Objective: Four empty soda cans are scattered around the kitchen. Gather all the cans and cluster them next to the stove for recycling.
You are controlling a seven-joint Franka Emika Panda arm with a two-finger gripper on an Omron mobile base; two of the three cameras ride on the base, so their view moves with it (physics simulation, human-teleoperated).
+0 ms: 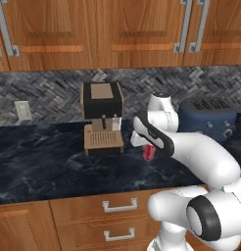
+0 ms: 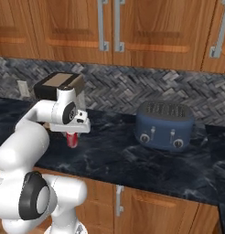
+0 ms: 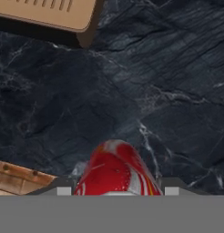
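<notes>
Red soda can (image 1: 149, 152), upright, clamped in the end effector (image 1: 148, 147) and hanging below the white hand, above the black marbled table (image 1: 44, 162). Same can (image 2: 72, 139) seen in the right base view under the end effector (image 2: 73, 135), its lower end close over the table (image 2: 132, 160); contact with the surface not determinable. In the hand view, red can body with pale streaks (image 3: 114, 170) between the end effector's (image 3: 114, 191) two finger bases, dark table (image 3: 132, 91) beyond it. Can positioned just right of the coffee machine (image 1: 102, 117), a black-and-tan unit standing against the grey herringbone backsplash (image 1: 54, 93); corner of its tan drip tray (image 3: 50, 13) at the top of the hand view. Dark blue toaster (image 2: 164, 124) farther right on the table, well apart from the can. White wall outlet (image 1: 23, 111) left of the coffee machine. Reddish-brown upper cabinets (image 1: 117, 29) above, drawers with metal handles (image 1: 120, 206) below the table edge.
</notes>
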